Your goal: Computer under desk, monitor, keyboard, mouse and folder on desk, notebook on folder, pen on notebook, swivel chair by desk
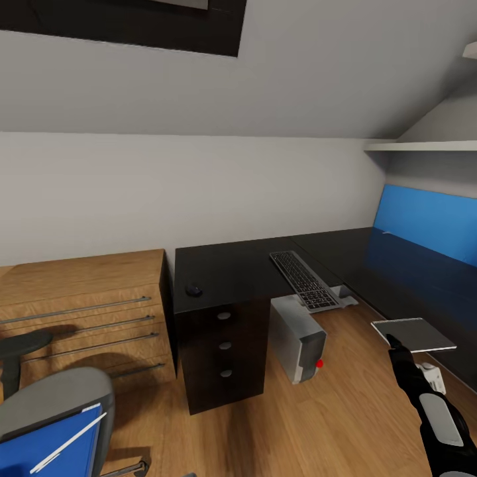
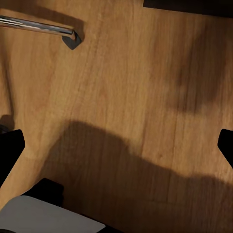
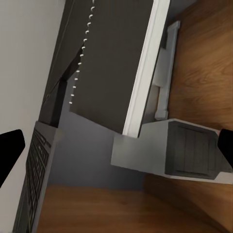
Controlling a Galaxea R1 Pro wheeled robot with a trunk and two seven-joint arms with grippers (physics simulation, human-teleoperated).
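The black desk (image 1: 238, 265) carries the keyboard (image 1: 303, 279), which overhangs its front edge, and the mouse (image 1: 193, 289). The grey computer (image 1: 298, 338) stands under it, also seen in the right wrist view (image 3: 170, 150). At the lower left, the swivel chair (image 1: 59, 391) holds the blue folder (image 1: 79, 460) with the white pen (image 1: 66, 444) lying across it. The pale notebook (image 1: 414, 334) sits at the front edge of the desk's right wing. My right gripper (image 1: 392, 341) is just beside it, open. My left gripper (image 2: 116, 145) is open over the floor. The monitor is out of view.
A wooden chest of drawers (image 1: 86, 305) stands left of the desk. A blue panel (image 1: 427, 228) leans at the back of the desk's right wing, below a white shelf (image 1: 424, 146). The chair's chrome leg and castor (image 2: 68, 36) lie on the wooden floor.
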